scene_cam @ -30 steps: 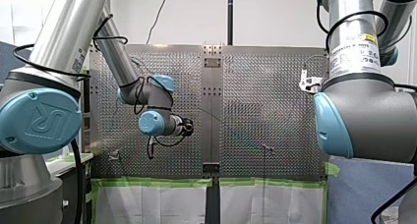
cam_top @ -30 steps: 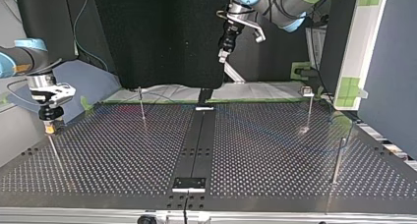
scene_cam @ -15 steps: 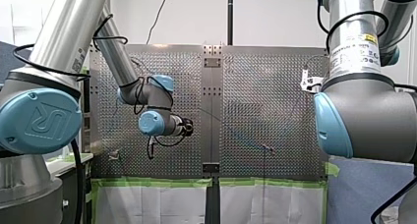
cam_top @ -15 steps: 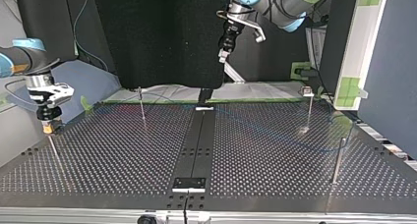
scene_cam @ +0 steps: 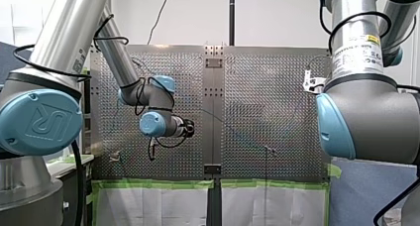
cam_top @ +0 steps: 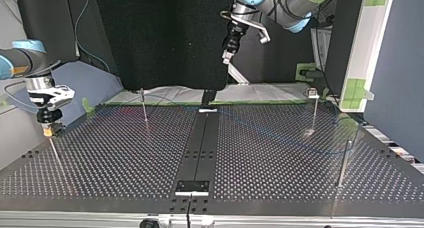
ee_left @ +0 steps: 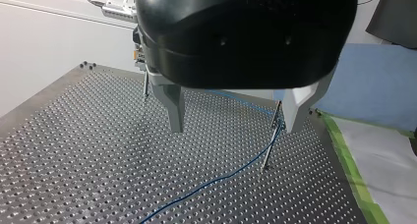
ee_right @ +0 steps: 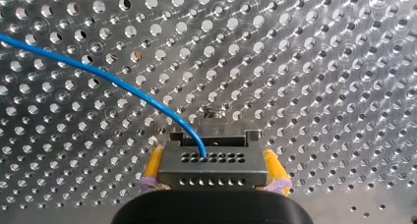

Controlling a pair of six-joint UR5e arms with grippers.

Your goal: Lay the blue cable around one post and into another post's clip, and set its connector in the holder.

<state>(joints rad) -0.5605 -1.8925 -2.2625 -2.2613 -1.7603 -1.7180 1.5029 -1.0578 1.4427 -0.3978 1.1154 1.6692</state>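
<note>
In the right wrist view my right gripper (ee_right: 212,182) has its yellow pads shut on a grey connector (ee_right: 212,164). The blue cable (ee_right: 98,76) leaves the connector's top and arcs away over the perforated plate. In the top view that gripper (cam_top: 48,131) hangs at the left edge, just above a thin post (cam_top: 55,154). My left gripper (ee_left: 236,128) is open and empty, high above the plate, with metal fingers (ee_left: 174,108) spread wide. Below it the cable (ee_left: 221,177) runs along the plate and bends at a slim post (ee_left: 272,140). In the top view my left gripper (cam_top: 227,55) hovers at the back.
Further thin posts stand on the plate in the top view: one at back left (cam_top: 144,108), one with a clip at back right (cam_top: 314,110), one at front right (cam_top: 343,160). A black strip (cam_top: 200,143) runs down the middle. Green tape edges the table's far side.
My right gripper with the connector has shifted slightly toward the top view's left. The cable now shows more clearly across the plate's right half. My left arm has stayed put.
</note>
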